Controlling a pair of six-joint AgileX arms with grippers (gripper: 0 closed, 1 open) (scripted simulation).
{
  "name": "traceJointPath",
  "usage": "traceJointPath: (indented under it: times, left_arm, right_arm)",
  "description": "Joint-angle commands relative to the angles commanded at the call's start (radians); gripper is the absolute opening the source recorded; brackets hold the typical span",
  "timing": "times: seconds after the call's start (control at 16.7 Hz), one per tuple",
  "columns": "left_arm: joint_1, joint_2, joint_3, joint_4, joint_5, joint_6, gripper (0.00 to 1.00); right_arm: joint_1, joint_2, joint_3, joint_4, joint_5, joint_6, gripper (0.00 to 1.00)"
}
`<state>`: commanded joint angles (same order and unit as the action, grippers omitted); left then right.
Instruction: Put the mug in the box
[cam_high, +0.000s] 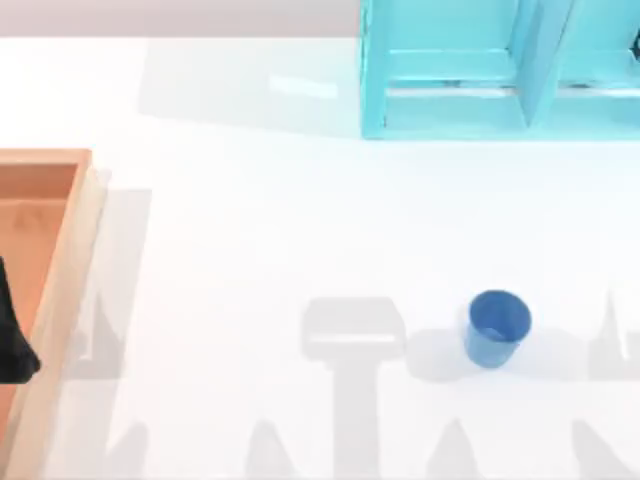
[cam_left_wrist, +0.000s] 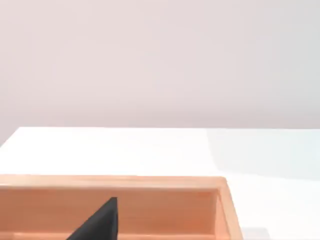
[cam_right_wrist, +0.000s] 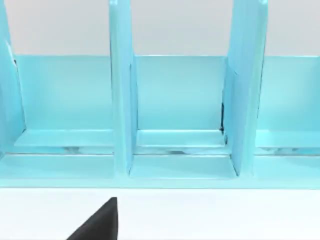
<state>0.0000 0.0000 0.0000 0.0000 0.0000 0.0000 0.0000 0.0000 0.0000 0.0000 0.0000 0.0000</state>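
Jaws of neither arm can be judged for opening: each wrist view gives just one dark fingertip, so whether they stand apart or closed, or hold anything, cannot be told.

Left jaws (cam_high: 12, 340) hang over the box (cam_high: 75, 260) at the counter's left edge, seen from above as a dark shape against the orange-brown floor. Left wrist view: one dark fingertip (cam_left_wrist: 100, 222) sits low in front of the box's inner wall (cam_left_wrist: 165, 210), with the pale rim running across just beyond it and turning a corner to one side. Past the rim lies bare white counter (cam_left_wrist: 110, 150), then a plain wall.

Right wrist view: one dark fingertip (cam_right_wrist: 100, 222) of the right jaws over white counter, and close beyond it a cyan shelf unit (cam_right_wrist: 180, 95) with upright dividers forming open compartments.

Mug (cam_high: 497, 327): blue, upright, open mouth up, standing on the counter (cam_high: 250, 230) well away from the left jaws, toward the right side and nearer the front edge. It is outside the box and touched by nothing.

Farthest back, the cyan shelf unit (cam_high: 450, 70) stands at the rear right of the counter, well apart from the mug and box.
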Motion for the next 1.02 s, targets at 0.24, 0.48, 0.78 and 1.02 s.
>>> traceJointPath:
  times: [0.24, 0.48, 0.78, 1.02]
  left_arm:
    - [-0.003, 0.022, 0.017, -0.012, -0.003, -0.009, 1.00]
    - [-0.028, 0.182, 0.150, -0.101, -0.032, -0.083, 1.00]
    - [-0.096, 0.548, 0.463, -0.303, -0.094, -0.246, 1.00]
    - [-0.177, 0.905, 0.786, -0.505, -0.148, -0.406, 1.00]
  right_arm:
    - [0.000, 0.000, 0.000, 0.000, 0.000, 0.000, 1.00]
    - [0.000, 0.000, 0.000, 0.000, 0.000, 0.000, 1.00]
    - [0.000, 0.000, 0.000, 0.000, 0.000, 0.000, 1.00]
    - [0.000, 0.000, 0.000, 0.000, 0.000, 0.000, 1.00]
